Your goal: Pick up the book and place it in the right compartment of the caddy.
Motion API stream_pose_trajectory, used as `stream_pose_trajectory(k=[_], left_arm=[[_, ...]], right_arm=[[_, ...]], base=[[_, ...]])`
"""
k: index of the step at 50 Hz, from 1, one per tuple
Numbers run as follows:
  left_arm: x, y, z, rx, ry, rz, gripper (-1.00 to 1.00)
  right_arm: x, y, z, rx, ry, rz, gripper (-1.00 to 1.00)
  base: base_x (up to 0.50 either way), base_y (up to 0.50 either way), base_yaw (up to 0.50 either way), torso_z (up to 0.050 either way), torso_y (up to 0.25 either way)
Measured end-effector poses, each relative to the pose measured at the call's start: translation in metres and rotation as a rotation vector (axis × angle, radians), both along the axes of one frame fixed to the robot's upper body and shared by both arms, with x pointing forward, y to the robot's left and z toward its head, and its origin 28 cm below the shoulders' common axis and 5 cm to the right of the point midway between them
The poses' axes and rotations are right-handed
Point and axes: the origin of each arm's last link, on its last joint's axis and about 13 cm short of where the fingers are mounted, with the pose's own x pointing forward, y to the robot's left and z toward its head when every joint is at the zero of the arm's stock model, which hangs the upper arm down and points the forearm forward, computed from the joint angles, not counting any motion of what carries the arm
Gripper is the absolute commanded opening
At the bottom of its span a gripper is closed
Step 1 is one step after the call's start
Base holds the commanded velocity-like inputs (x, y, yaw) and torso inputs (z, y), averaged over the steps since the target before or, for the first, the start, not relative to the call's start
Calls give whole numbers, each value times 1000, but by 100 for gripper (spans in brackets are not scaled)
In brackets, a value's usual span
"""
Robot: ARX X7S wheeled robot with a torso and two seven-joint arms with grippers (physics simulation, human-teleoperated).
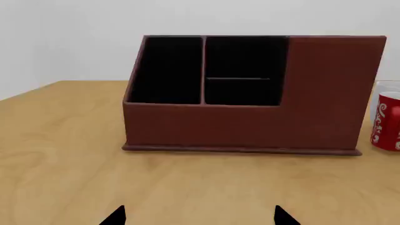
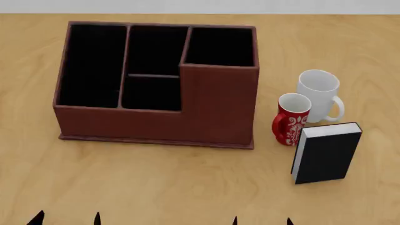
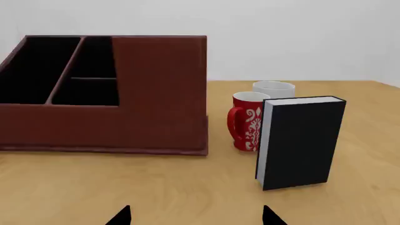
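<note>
We saw the book (image 2: 327,154) standing upright toward the bench's right edge, in front of a red mug (image 2: 291,118) and a white mug (image 2: 319,95). The caddy (image 2: 156,123) sat mid-bench, its right compartment (image 2: 220,47) toward the far edge. Left gripper (image 2: 67,219) and right gripper (image 2: 262,221) hung released, both empty, at the near edge

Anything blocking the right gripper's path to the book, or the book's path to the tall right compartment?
Nothing visible lies between the right gripper and the book: bare table only. Between the book and the right compartment stand the red mug and white mug, so lifting the book over them and the caddy wall looks safest.
</note>
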Motion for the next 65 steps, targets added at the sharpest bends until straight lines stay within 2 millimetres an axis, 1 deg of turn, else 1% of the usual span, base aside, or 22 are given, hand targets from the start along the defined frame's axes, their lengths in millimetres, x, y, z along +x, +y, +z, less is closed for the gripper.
stream_pose_trajectory(k=[2, 18, 24, 28, 32, 36, 47, 57, 65], left_arm=[[-4, 6, -6, 0, 40, 1, 100], [-2, 2, 0, -10, 9, 0, 100], [-2, 2, 5, -31, 9, -6, 100], [-1, 2, 14, -41, -4, -14, 100], [2, 2, 28, -51, -34, -20, 100], [7, 3, 47, -66, -70, -24, 100], [19, 6, 111, -90, -209, -49, 100], [16, 13, 168, -102, -329, -53, 100], [11, 20, 204, -85, -415, -45, 100]], right_arm=[[-1, 3, -3, -21, 11, 1, 100], [0, 0, 1, 5, 8, 2, 100], [0, -4, 7, 10, 6, -10, 100], [1, -7, 17, 5, -12, -13, 100], [4, -11, 32, 2, -47, -17, 100], [9, -14, 51, 0, -91, -20, 100], [17, -19, 110, -15, -218, -12, 100], [17, -22, 152, -32, -296, -5, 100], [14, -28, 188, -58, -358, -20, 100]], base=[[0, 0, 0, 0, 0], [0, 0, 0, 0, 0], [0, 0, 0, 0, 0], [0, 0, 0, 0, 0], [0, 0, 0, 0, 0], [0, 0, 0, 0, 0], [0, 0, 0, 0, 0], [0, 0, 0, 0, 0], [0, 0, 0, 0, 0]])
